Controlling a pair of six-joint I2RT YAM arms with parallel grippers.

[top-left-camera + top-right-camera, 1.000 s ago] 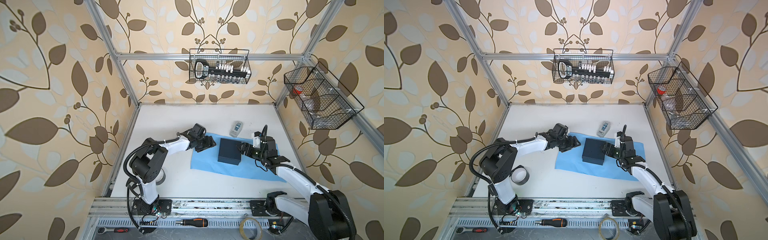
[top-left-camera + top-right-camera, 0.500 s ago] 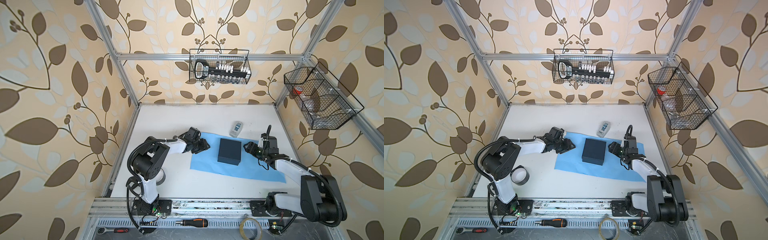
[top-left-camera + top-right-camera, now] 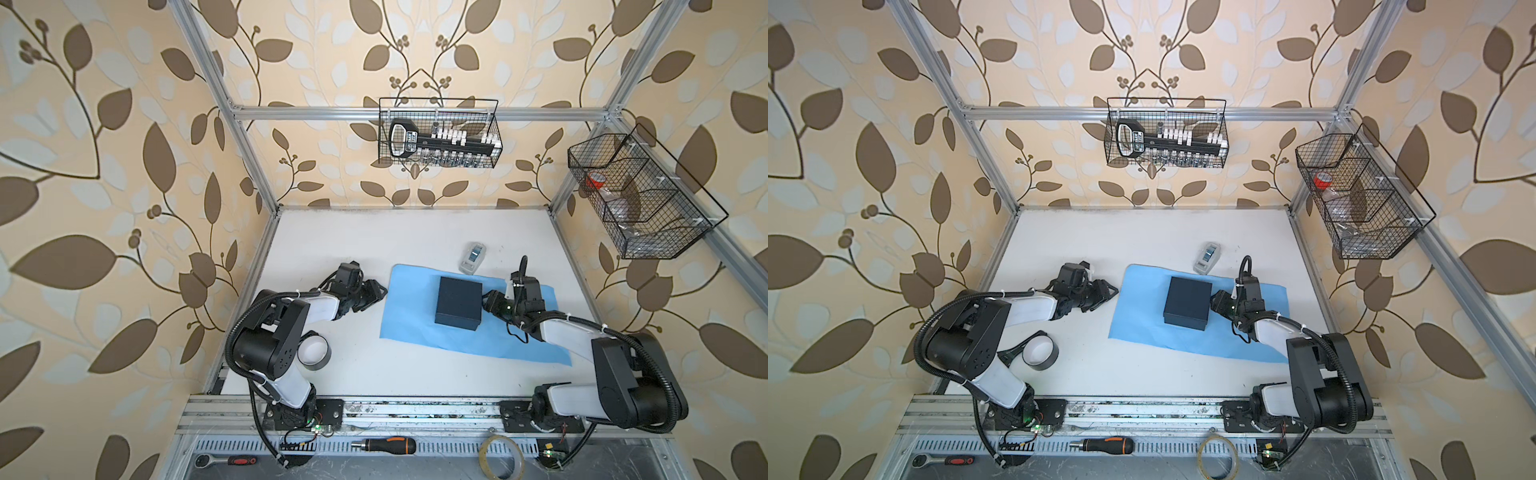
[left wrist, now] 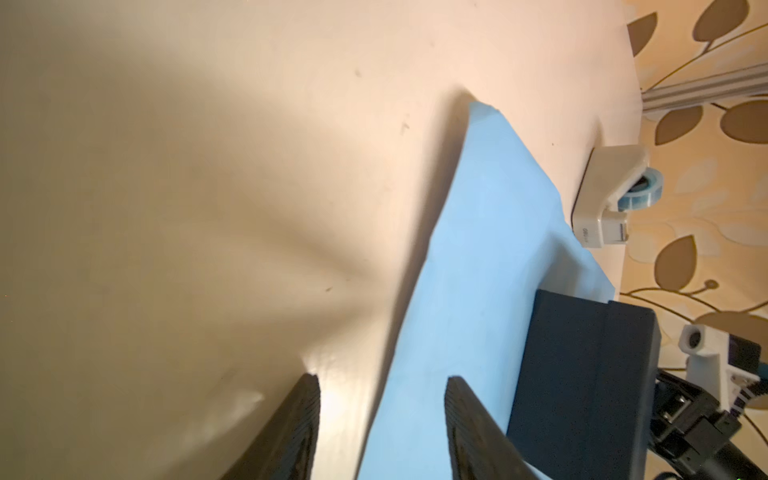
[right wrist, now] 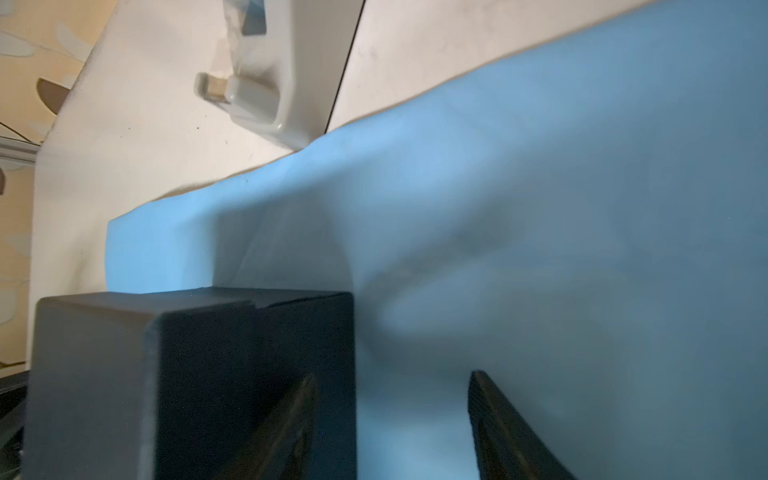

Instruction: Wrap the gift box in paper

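The dark gift box (image 3: 459,302) (image 3: 1187,303) stands shut on the light blue paper (image 3: 415,328) (image 3: 1142,324), which lies flat on the white table. My left gripper (image 3: 380,293) (image 3: 1111,291) sits low at the paper's left edge. In the left wrist view it (image 4: 380,382) is open and the paper (image 4: 490,232) edge runs between its fingers. My right gripper (image 3: 486,301) (image 3: 1214,301) is at the box's right side. In the right wrist view it (image 5: 392,378) is open over the paper (image 5: 561,208), one finger against the box (image 5: 187,374) wall.
A grey tape dispenser (image 3: 472,257) (image 3: 1207,257) stands just behind the paper. A black tape roll (image 3: 313,351) (image 3: 1039,350) lies by the left arm's base. A screwdriver (image 3: 384,444), a ratchet (image 3: 226,460) and a clear tape ring (image 3: 500,455) lie on the front rail. Wire baskets (image 3: 440,133) hang on the walls.
My left gripper has drawn back from the paper's far-left corner to its left edge. The right arm has folded lower, its gripper staying beside the box. Both jaws have narrowed.
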